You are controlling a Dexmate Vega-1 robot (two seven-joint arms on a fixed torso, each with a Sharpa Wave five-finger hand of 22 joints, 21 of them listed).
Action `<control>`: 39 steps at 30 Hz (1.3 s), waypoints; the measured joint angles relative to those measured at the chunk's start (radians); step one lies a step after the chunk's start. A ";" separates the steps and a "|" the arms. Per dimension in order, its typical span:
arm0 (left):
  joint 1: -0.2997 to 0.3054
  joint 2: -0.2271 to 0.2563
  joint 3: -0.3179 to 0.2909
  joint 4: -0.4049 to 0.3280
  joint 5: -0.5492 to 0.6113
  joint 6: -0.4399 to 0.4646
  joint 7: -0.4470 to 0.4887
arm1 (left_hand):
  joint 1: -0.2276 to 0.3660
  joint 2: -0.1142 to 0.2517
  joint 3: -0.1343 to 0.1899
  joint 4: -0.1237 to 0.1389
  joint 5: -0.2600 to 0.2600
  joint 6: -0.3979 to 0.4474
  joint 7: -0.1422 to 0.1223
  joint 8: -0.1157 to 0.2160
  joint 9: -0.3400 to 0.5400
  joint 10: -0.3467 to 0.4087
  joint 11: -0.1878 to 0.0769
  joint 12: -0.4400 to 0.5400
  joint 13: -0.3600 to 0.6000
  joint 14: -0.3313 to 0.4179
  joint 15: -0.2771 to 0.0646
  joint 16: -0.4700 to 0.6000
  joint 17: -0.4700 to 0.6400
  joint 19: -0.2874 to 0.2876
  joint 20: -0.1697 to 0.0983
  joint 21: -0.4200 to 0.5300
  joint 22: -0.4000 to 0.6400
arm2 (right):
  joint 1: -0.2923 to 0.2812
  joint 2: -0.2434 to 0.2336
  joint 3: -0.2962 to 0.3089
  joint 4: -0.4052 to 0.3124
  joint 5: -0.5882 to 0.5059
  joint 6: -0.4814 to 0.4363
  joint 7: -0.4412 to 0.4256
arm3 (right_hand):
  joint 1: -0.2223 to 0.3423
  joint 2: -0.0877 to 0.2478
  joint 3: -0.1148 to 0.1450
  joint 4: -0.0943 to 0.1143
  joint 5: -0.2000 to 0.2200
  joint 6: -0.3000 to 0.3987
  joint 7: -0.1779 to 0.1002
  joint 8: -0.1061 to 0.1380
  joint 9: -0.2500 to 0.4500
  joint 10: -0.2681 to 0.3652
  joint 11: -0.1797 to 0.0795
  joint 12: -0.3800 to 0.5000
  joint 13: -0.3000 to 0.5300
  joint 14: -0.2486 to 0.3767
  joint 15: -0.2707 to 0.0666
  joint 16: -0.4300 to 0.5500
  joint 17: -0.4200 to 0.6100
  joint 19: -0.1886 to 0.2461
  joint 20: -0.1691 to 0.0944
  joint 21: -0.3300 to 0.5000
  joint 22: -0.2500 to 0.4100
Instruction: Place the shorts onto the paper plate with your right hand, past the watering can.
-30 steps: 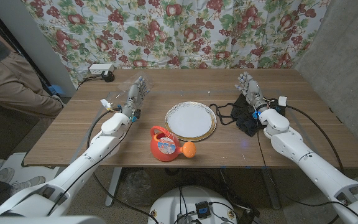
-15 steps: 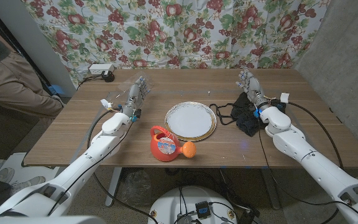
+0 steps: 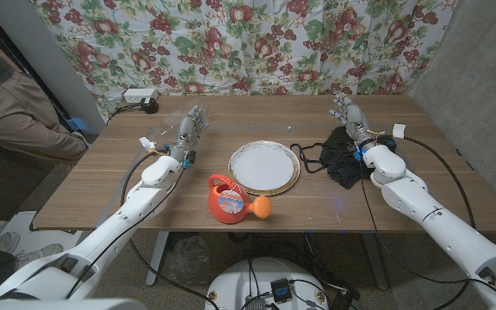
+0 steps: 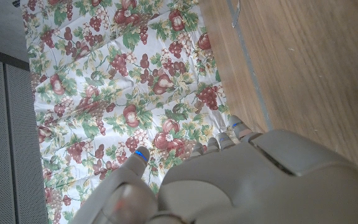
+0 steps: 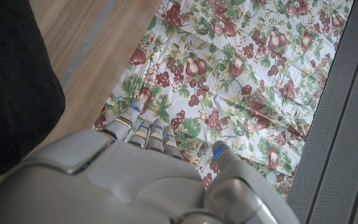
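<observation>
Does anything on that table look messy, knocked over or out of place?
Only the black shorts: they lie crumpled in a heap right of the paper plate, a cord trailing toward it. The orange watering can stands upright; nothing looks spilled.

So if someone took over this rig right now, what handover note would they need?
Right robot hand: open, holding nothing, fingers raised just beyond the crumpled black shorts; whether it touches them cannot be told.
Left robot hand: open, holding nothing, waiting on the left side of the wooden table.
The shorts lie on the table to the right of the gold-rimmed white paper plate, which holds nothing.
The orange plastic watering can stands at the plate's near-left edge.
Done: nothing yet, shorts not gripped.
Left: grip the shorts with the right robot hand, carry them leftwards and set them on the plate.
</observation>
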 measured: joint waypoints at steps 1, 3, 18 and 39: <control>0.000 0.000 0.000 0.000 0.000 0.000 0.000 | 0.000 0.000 0.000 0.000 0.000 0.000 0.000 0.000 0.000 0.000 0.000 0.000 0.000 0.000 0.000 0.000 0.000 0.000 0.000 0.000 0.000 | -0.001 -0.003 0.001 -0.004 -0.005 -0.001 -0.004 | 0.000 0.000 0.000 0.000 0.000 0.000 0.000 0.000 0.000 0.000 0.000 0.000 0.000 0.000 0.000 0.000 0.000 0.000 0.000 0.000 0.000; 0.000 0.000 0.000 0.000 0.001 0.000 0.000 | 0.000 0.000 0.000 0.000 0.000 0.000 0.000 0.000 0.000 0.000 0.000 0.000 0.000 0.000 0.000 0.000 0.000 0.000 0.000 0.000 0.000 | -0.003 -0.007 0.001 -0.010 -0.016 -0.006 -0.011 | 0.000 0.000 0.000 0.000 0.004 0.001 -0.001 0.000 0.000 0.000 0.000 0.000 0.000 0.004 -0.004 0.000 0.000 0.000 0.000 0.000 0.000; -0.001 0.000 0.003 -0.001 0.003 0.000 0.001 | 0.000 0.000 0.000 0.000 0.000 0.000 0.000 0.000 0.000 0.000 0.000 0.000 0.000 0.000 0.000 0.000 0.000 0.000 0.000 0.000 0.000 | -0.020 -0.058 0.004 -0.085 -0.114 -0.055 -0.081 | 0.008 0.008 0.008 -0.008 0.004 0.001 -0.001 0.000 0.000 0.005 0.005 0.000 -0.002 0.006 -0.006 0.000 -0.005 0.000 0.000 0.000 0.000; -0.005 0.001 0.004 0.003 0.004 0.002 -0.004 | 0.000 0.000 0.000 0.000 0.000 0.000 0.000 0.000 0.000 0.000 0.000 0.000 0.000 0.000 0.000 0.000 0.000 0.000 0.000 -0.006 0.000 | -0.030 -0.110 0.006 -0.164 -0.222 -0.133 -0.140 | 0.032 0.011 0.018 -0.018 0.003 0.001 -0.001 0.000 0.000 0.005 0.005 0.000 -0.002 0.005 -0.005 0.000 -0.005 0.000 0.000 0.000 0.000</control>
